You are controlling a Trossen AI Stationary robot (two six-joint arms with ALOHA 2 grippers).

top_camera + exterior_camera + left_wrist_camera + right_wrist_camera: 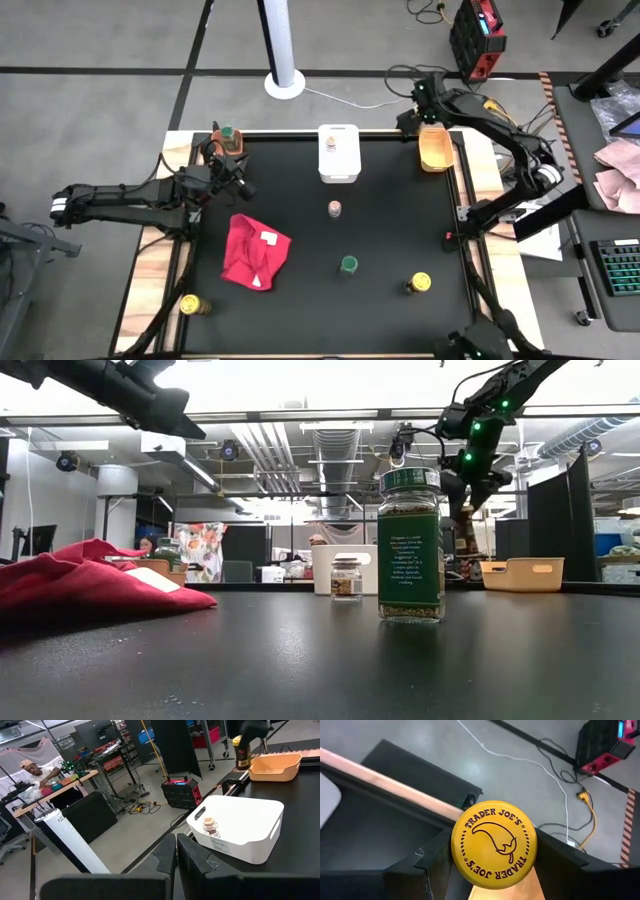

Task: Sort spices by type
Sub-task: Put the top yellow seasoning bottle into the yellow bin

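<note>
Across the black table (400, 240) we are holding a yellow-lidded jar (494, 844) pinched in our right end effector (492, 870) above the orange bin (437, 150); our left end effector (176, 865) is resting pressed together near the white bin (338, 153).

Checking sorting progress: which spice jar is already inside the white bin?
The pink-lidded jar in the white bin; another pink-lidded jar stands on the table.

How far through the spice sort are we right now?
Done: one pink-lid jar sits in the white bin, and a green-lid jar in the bin at the left. In hand: the right end effector grips a yellow-lid jar over the orange bin. Left on the mat: a pink-lid jar, a green-lid jar and two yellow-lid jars.
</note>
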